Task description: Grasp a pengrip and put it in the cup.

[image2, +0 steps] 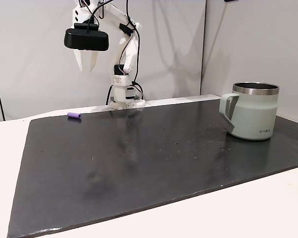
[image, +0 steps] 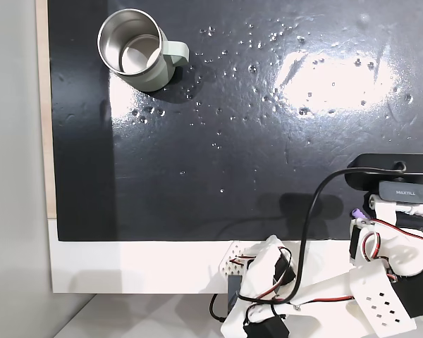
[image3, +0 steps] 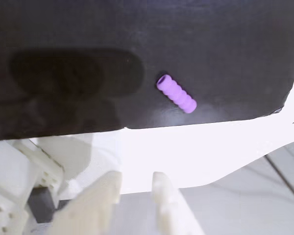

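White plastic fingers of the gripper (image3: 136, 182) sit nearest the wrist camera at the bottom edge, parted by a narrow gap and holding nothing. Beyond them lies a strip of white table (image3: 196, 147), then the edge of the black mat (image3: 210, 39), where the pengrip (image3: 176, 94) lies on its side, lilac and ribbed, close to the mat's border and well apart from the fingers.

From the low fixed view, the mat (image2: 139, 163) fills the foreground, with the cup (image2: 251, 111) standing upright at its right side, handle to the left; small dark writing on the cup is too small to read. Farther back the pengrip (image2: 74, 115) rests near the mat's far left edge. Behind it the arm (image2: 124, 49) rises from its base, elbow bent, with the gripper (image2: 87, 63) hanging high above the mat, pointing down, a black camera fixed to it.

From above, that camera (image: 398, 176) bears a label reading MAXTILL. The cup (image: 137, 49) stands at the mat's far left corner.
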